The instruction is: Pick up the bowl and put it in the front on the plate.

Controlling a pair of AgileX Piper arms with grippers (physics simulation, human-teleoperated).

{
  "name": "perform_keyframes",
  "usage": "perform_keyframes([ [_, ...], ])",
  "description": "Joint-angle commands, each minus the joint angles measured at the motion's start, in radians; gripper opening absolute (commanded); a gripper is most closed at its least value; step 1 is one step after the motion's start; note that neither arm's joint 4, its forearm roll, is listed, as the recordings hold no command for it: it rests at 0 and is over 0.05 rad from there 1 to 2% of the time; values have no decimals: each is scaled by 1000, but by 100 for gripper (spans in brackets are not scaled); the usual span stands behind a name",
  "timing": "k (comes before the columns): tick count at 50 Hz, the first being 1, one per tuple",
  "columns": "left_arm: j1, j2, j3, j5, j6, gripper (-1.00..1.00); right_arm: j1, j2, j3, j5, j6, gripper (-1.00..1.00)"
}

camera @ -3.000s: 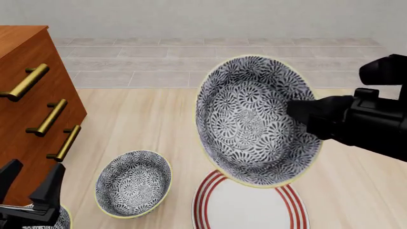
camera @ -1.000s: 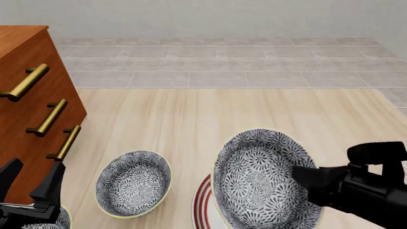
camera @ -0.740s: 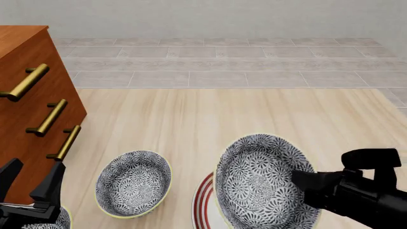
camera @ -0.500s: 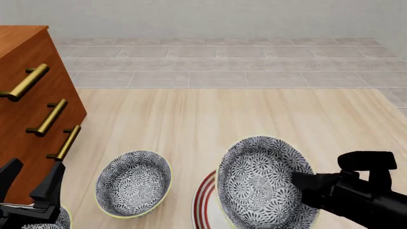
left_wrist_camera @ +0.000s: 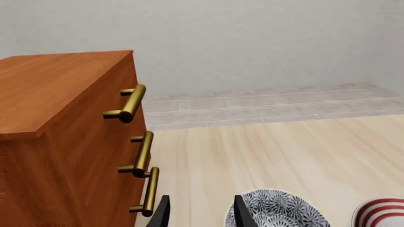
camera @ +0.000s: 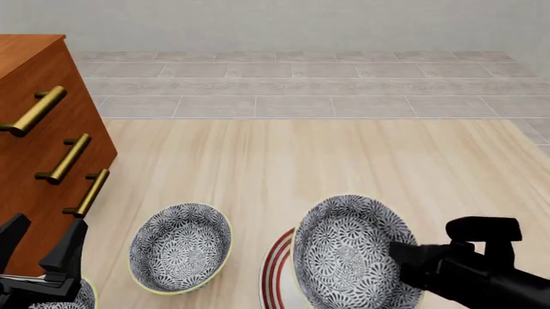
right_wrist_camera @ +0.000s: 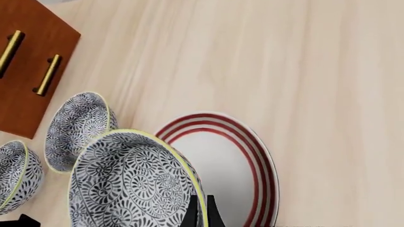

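In the left wrist view, the left hand is showing only two dark finger tips at the bottom edge, standing apart with nothing between them — released. A spare bowl is sitting bottom centre, the drawer cabinet is filling the left side, and a sliver of the plate is peeking in at lower right.

In the front view, the right hand is reaching in from the lower right and gripping the bowl by its rim, tilted steeply so its floral inside is facing the camera. The bowl is hanging over the plate, hiding most of it.

In the right wrist view, the fingers are pinching the pale yellow rim at the bottom edge, the bowl lying lower left and overlapping the plate — whether they are touching, I cannot tell. The blue-grey pattern is covering inside and outside alike. The risk, as I judge it: letting go at this tilt could send the bowl rolling off the plate toward the neighbouring bowls on the tabletop.
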Motion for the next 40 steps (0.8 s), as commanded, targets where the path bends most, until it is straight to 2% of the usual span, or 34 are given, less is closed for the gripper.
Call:
perform_keyframes([
  [1, -3, 9, 0, -7, -3, 100, -2, 19, 37, -51, 16, -100],
  [7, 0, 8, 0, -7, -4, 100, -2, 23, 47, -63, 16, -100],
  [9, 0, 5, 0, -4, -2, 100, -32, 46, 32, -70, -9, -100],
  [11, 0, 6, 0, -5, -1, 100, -33, 46, 37, -75, -2, -100],
  [17, -2, 16, 0, -13, 2, 100, -53, 74, 57, -109, -21, -100],
  [26, -1, 32, 0, -26, 3, 100, -55, 91, 73, -145, -16, -100],
  [31, -1, 35, 0, -29, 3, 100, -78, 148, 72, -191, -37, -100],
  [40, 0, 26, 0, -21, 2, 100, -71, 187, 83, -233, -39, -100],
])
